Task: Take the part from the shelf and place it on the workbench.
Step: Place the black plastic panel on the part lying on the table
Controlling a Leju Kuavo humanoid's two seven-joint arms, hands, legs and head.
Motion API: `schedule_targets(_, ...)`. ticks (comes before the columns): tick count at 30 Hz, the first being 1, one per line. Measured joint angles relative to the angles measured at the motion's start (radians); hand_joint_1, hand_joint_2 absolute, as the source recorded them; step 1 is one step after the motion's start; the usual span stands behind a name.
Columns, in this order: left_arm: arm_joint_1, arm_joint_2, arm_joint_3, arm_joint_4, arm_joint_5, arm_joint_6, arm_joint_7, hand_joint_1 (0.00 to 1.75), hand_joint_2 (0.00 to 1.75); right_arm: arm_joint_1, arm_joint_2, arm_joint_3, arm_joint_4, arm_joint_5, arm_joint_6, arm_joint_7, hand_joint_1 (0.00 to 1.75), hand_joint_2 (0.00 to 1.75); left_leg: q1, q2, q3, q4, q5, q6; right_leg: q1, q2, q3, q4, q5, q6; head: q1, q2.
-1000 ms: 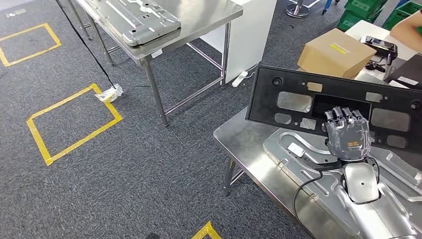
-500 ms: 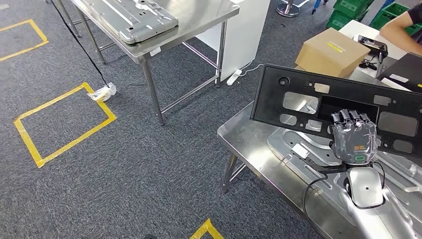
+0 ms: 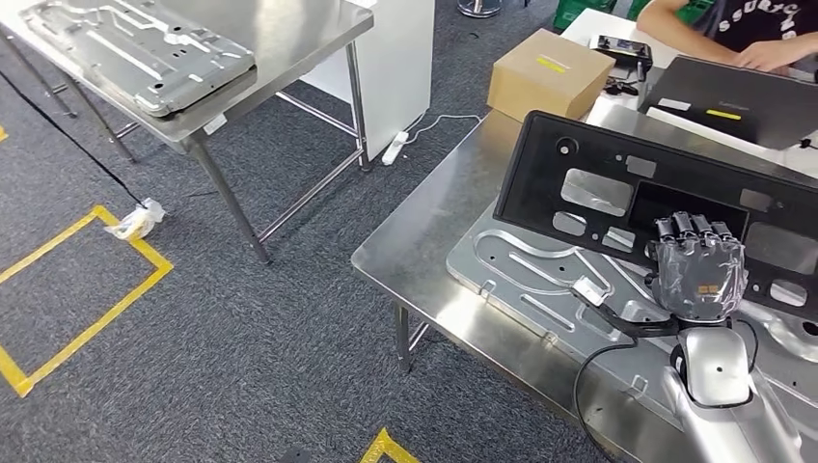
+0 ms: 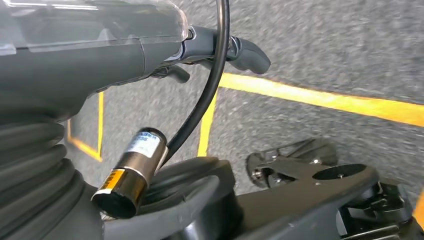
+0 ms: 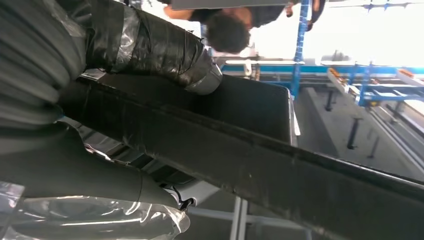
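Your right hand (image 3: 699,275) is clamped on the flat black plastic panel with rectangular cut-outs (image 3: 617,188), dark fingers hooked over the lower edge of one opening while the grey thumb sits on the far side; from the right wrist camera you see that same panel (image 5: 260,165) edge-on, running across just in front of the taped fingers (image 5: 150,47). You're holding it tilted up on its long edge above the stamped silver sheet-metal part (image 3: 540,280) that lies flat on the shiny steel workbench (image 3: 424,251). Your left hand (image 4: 220,47) hangs low over grey carpet with yellow tape lines (image 4: 320,97) (fingers curled in with nothing in them). Over at the far steel table (image 3: 289,39) you've got another ribbed metal sheet (image 3: 135,58) lying flat. Beyond the panel sit a brown cardboard box (image 3: 545,72) and a person (image 3: 733,24) leaning over a white desk.
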Motion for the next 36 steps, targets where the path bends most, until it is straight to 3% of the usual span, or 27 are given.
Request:
schedule_targets(2,-0.001,0.002,0.0,0.0,0.0,-0.005,-0.002,0.0,1.75,0.006,0.013,-0.011,0.0,0.0,0.0,-0.016,1.62,1.75,0.002,-0.015,0.039,-0.098,0.072,0.005,0.0,0.032,0.0,0.003,0.0,0.001,0.0,0.0)
schedule_targets(4,0.002,0.006,-0.001,0.0,0.001,-0.008,-0.006,0.0,1.75,0.011,0.026,-0.022,0.0,0.0,0.0,-0.024,1.62,1.75,0.006,-0.073,0.093,-0.229,0.128,0.013,-0.001,0.06,-0.005,0.008,0.001,0.005,0.001,0.0)
schedule_targets(6,0.004,0.009,-0.001,0.0,0.001,-0.008,-0.007,0.0,1.75,0.016,0.036,-0.027,0.0,0.0,0.0,-0.027,1.62,1.75,0.007,-0.107,0.112,-0.278,0.137,0.018,-0.006,0.086,-0.015,0.008,0.006,0.019,0.001,0.0)
schedule_targets(8,0.004,0.01,-0.001,0.0,0.001,-0.009,-0.007,0.0,1.75,0.024,0.041,-0.034,0.0,0.0,0.0,-0.03,1.62,1.75,0.006,-0.083,0.116,-0.288,0.143,0.025,-0.011,0.105,-0.023,0.003,0.012,0.034,0.0,0.0)
schedule_targets(10,0.004,0.011,-0.001,0.001,0.001,-0.009,-0.008,0.0,1.75,0.029,0.043,-0.041,0.0,0.0,0.0,-0.032,1.62,1.75,0.011,-0.054,0.121,-0.303,0.153,0.036,-0.007,0.06,-0.037,0.028,-0.005,0.042,0.004,0.0)
schedule_targets(12,0.007,0.012,-0.001,0.001,0.001,-0.011,-0.009,0.0,1.75,0.029,0.046,-0.044,0.0,0.0,0.0,-0.033,1.62,1.75,0.012,-0.024,0.124,-0.311,0.157,0.044,-0.004,-0.015,-0.086,0.132,-0.063,0.047,0.008,0.0)
schedule_targets(14,0.012,0.013,-0.001,0.001,0.001,-0.013,-0.009,0.0,1.75,0.034,0.051,-0.044,0.0,0.0,0.0,-0.035,1.62,1.75,0.01,0.008,0.123,-0.311,0.155,0.045,-0.008,-0.04,-0.14,0.25,-0.11,0.054,0.01,0.0)
schedule_targets(15,0.014,0.013,-0.001,0.001,0.001,-0.014,-0.01,0.0,1.75,0.039,0.052,-0.045,0.0,0.0,0.0,-0.035,1.62,1.75,0.01,0.023,0.124,-0.31,0.153,0.044,-0.01,-0.044,-0.148,0.269,-0.109,0.056,0.01,0.0)
schedule_targets(16,0.015,0.013,-0.001,0.001,0.001,-0.015,-0.01,0.0,1.75,0.043,0.054,-0.045,0.0,0.0,0.0,-0.036,1.62,1.75,0.01,0.037,0.125,-0.309,0.151,0.043,-0.012,-0.048,-0.136,0.249,-0.09,0.059,0.01,0.0)
schedule_targets(17,0.015,0.013,-0.001,0.001,0.001,-0.016,-0.01,0.0,1.75,0.045,0.055,-0.046,0.0,0.0,0.0,-0.037,1.62,1.75,0.01,0.052,0.126,-0.306,0.147,0.04,-0.013,-0.06,-0.103,0.189,-0.057,0.06,0.01,0.0)
schedule_targets(19,0.015,0.014,-0.002,0.001,0.001,-0.017,-0.011,0.0,1.75,0.046,0.057,-0.05,-0.001,0.0,0.0,-0.039,1.62,1.75,0.006,0.076,0.13,-0.299,0.137,0.031,-0.008,-0.109,-0.032,0.056,-0.011,0.053,0.01,0.0)
schedule_targets(21,0.015,0.015,-0.002,0.001,0.001,-0.018,-0.011,0.0,1.75,0.047,0.06,-0.053,-0.003,0.0,0.0,-0.041,1.62,1.75,0.0,0.096,0.135,-0.296,0.129,0.018,0.001,-0.131,-0.009,0.007,-0.004,0.04,0.01,0.0)
schedule_targets(23,0.015,0.016,-0.002,0.001,0.001,-0.019,-0.012,0.0,1.75,0.05,0.062,-0.054,-0.004,0.0,0.0,-0.043,1.62,1.75,-0.001,0.118,0.141,-0.297,0.122,0.006,0.001,-0.105,-0.011,0.008,-0.003,0.028,0.009,0.0)
schedule_targets(24,0.014,0.016,-0.003,0.001,0.001,-0.019,-0.012,0.0,1.75,0.052,0.063,-0.055,-0.004,0.0,0.0,-0.044,1.62,1.75,0.001,0.113,0.144,-0.292,0.115,-0.001,-0.001,-0.093,-0.009,0.005,-0.001,0.022,0.009,0.0)
schedule_targets(26,0.014,0.016,-0.004,0.001,0.001,-0.02,-0.013,0.0,1.75,0.053,0.065,-0.057,-0.005,0.0,0.0,-0.045,1.62,1.75,0.007,0.064,0.123,-0.231,0.07,-0.01,-0.007,-0.068,-0.005,-0.001,0.003,0.009,0.008,0.0)
schedule_targets(27,0.014,0.017,-0.004,0.001,0.001,-0.019,-0.014,0.0,1.75,0.054,0.068,-0.058,-0.006,0.0,0.0,-0.045,1.62,1.75,0.009,0.031,0.097,-0.17,0.037,-0.012,-0.007,-0.056,-0.006,-0.002,0.003,0.005,0.008,0.0)
schedule_targets(29,0.013,0.018,-0.005,0.001,0.001,-0.019,-0.015,0.0,1.75,0.058,0.076,-0.058,-0.005,0.0,0.0,-0.048,1.62,1.75,0.011,0.004,0.034,-0.04,-0.017,-0.013,-0.004,-0.029,-0.008,0.0,0.004,0.0,0.008,0.0)
schedule_targets(30,0.011,0.018,-0.005,0.001,0.001,-0.019,-0.016,0.0,1.75,0.06,0.079,-0.058,-0.005,0.0,0.0,-0.051,1.62,1.75,0.011,0.001,0.018,-0.011,-0.016,-0.012,-0.003,-0.014,-0.008,0.001,0.004,0.0,0.008,0.0)
schedule_targets(31,0.01,0.018,-0.006,0.001,0.001,-0.019,-0.016,0.0,1.75,0.062,0.082,-0.058,-0.005,0.0,0.0,-0.052,1.62,1.75,0.011,0.0,0.019,-0.019,0.004,-0.009,-0.001,0.001,-0.008,0.002,0.004,0.0,0.008,0.0)
schedule_targets(34,0.013,0.021,-0.008,0.001,0.001,-0.019,-0.014,0.0,1.75,0.063,0.087,-0.06,-0.005,0.0,0.0,-0.055,1.62,1.75,0.008,-0.016,0.088,-0.195,0.113,0.009,0.003,0.036,-0.009,0.009,0.002,0.001,0.008,0.0)
schedule_targets(36,0.013,0.024,-0.009,0.001,0.002,-0.018,-0.013,0.0,1.75,0.065,0.086,-0.06,-0.004,0.0,0.0,-0.046,1.62,1.75,0.005,-0.029,0.115,-0.269,0.132,0.018,0.003,0.051,-0.016,0.013,0.004,0.009,0.008,0.0)
